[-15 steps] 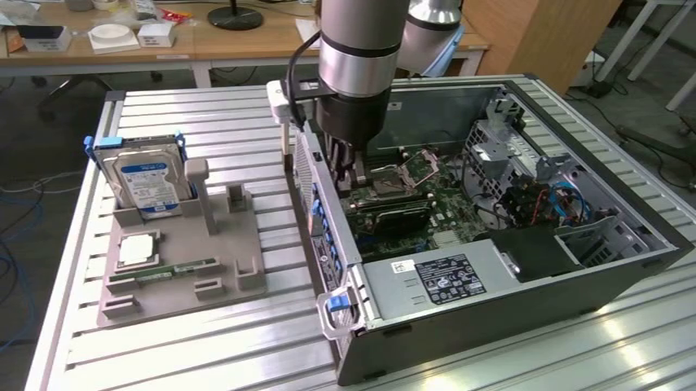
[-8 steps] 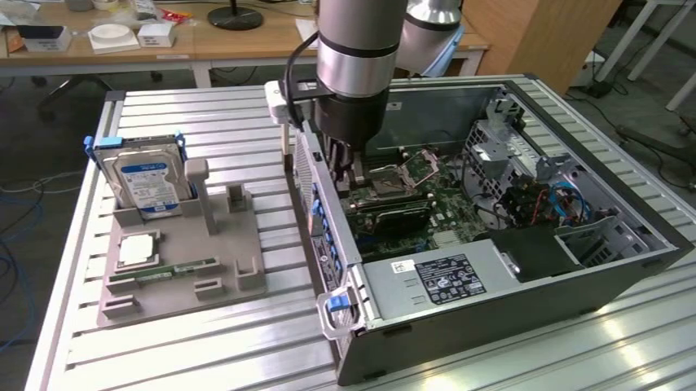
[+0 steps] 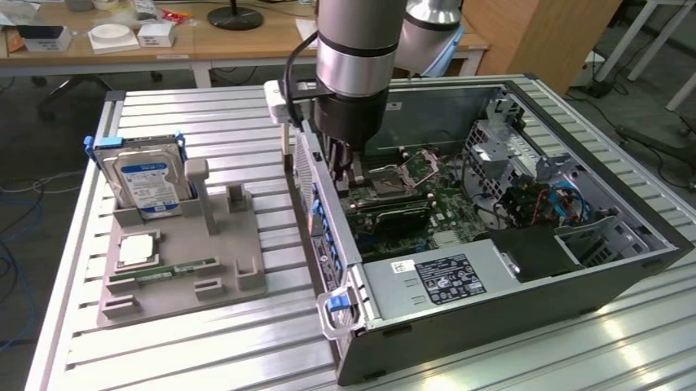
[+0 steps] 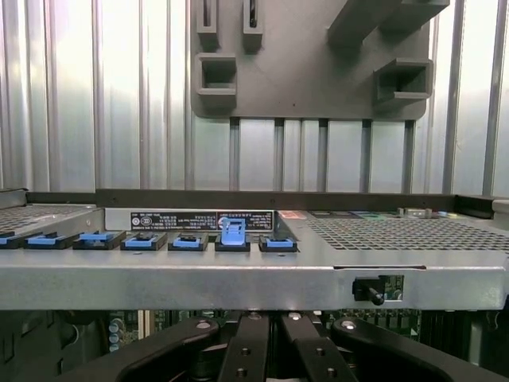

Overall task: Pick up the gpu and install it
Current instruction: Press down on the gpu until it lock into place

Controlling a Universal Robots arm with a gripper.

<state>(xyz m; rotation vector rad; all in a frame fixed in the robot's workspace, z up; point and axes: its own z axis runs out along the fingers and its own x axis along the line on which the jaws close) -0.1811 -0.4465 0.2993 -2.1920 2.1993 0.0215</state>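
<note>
Exterior view first: the arm drops in from the top centre of the frame, and the gripper (image 3: pixel 345 181) is down inside the open computer case (image 3: pixel 511 314), tight against the case's left wall. Its fingers are pressed together. Just below and right of the fingertips, at frame centre, a dark flat card stands in the motherboard. As far as it can be made out, this is the gpu (image 3: pixel 394 213). Its long axis runs left to right across the frame, one end toward the case's left wall and the other toward the case interior. I can't tell whether the fingers touch it, but they don't pinch it. The power supply (image 3: pixel 441 277) lies lower in the frame, near the card. Out at frame left, the grey tray (image 3: pixel 179 244) holds the hard drive (image 3: pixel 147 181) upright and the memory stick (image 3: pixel 174 269) on its edge, both well apart from the gripper.

Over to the wrist view: the gripper (image 4: pixel 266 346) shows black fingers closed up against each other. Beyond them runs the case's metal wall (image 4: pixel 238 274) with its row of blue latches (image 4: pixel 232 232). Further on come the ribbed table (image 4: pixel 119 119) and the tray (image 4: pixel 294 79).
</note>
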